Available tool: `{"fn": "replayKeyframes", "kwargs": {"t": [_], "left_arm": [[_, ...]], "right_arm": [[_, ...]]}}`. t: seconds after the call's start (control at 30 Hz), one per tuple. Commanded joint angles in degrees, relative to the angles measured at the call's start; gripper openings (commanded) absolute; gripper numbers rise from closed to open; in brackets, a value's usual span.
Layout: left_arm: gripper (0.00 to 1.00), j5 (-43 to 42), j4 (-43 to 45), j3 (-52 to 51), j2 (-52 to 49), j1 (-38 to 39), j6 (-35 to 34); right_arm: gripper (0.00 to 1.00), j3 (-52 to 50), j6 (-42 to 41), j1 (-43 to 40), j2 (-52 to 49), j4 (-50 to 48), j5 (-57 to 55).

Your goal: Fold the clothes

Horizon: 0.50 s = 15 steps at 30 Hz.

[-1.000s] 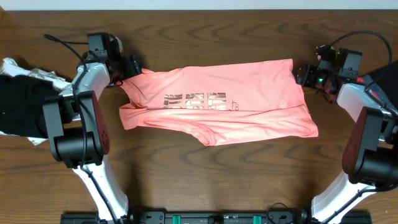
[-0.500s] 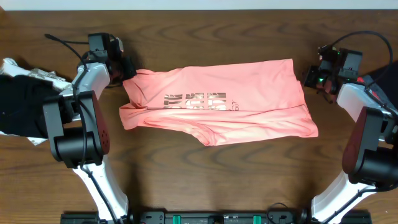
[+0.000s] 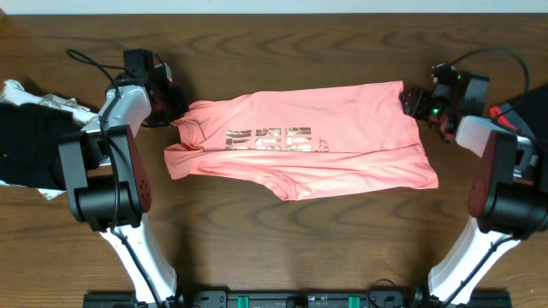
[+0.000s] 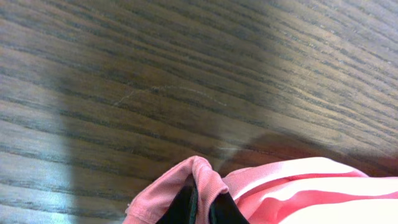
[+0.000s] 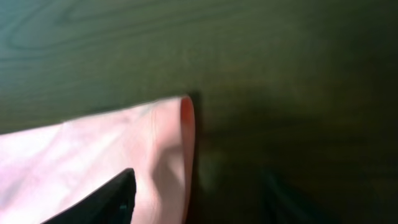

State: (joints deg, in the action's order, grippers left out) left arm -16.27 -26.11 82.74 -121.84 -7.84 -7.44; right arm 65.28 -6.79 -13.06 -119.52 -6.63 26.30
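Right gripper (image 3: 413, 103) has shifted inward since half a second ago and now sits at the far right corner of the T-shirt (image 3: 342, 145); left gripper (image 3: 175, 109) has nudged in too, and the shirt's far left corner is bunched up more. Overhead: salmon-pink shirt lies crosswise mid-table (image 3: 282, 248), mostly flat, metallic lettering (image 3: 270, 137) face up, near edge rumpled. Black-and-white cloth heap (image 3: 26, 137) at the left edge, well apart from the shirt. Left wrist: left gripper (image 4: 202, 208) is clamped on a pinched fold of the T-shirt (image 4: 298, 193); the pink hem loops over the dark fingertips (image 4: 180, 211), almost no gap between them, wood table (image 4: 186, 74) beyond. Right wrist: right gripper (image 5: 193, 205) has jaws spread wide, holding nothing; one dark finger (image 5: 106, 199) is over the T-shirt (image 5: 93, 143), the other is a blurred shape over bare table (image 5: 280, 62), with the shirt's corner edge between them.
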Motion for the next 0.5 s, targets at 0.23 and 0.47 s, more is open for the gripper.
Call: {"fn": "replayKeyframes", "kwargs": {"t": [0.23, 0.47], "left_arm": [[0.06, 1.3, -2.2, 0.4, -0.5, -0.3, 0.0], [0.06, 1.3, -2.2, 0.4, -0.5, -0.3, -0.1]], "right_arm": [[0.63, 0.0, -0.9, 2.3, -5.3, -5.7, 3.1], [0.59, 0.0, -0.9, 4.0, -5.3, -5.8, 2.6]]}}
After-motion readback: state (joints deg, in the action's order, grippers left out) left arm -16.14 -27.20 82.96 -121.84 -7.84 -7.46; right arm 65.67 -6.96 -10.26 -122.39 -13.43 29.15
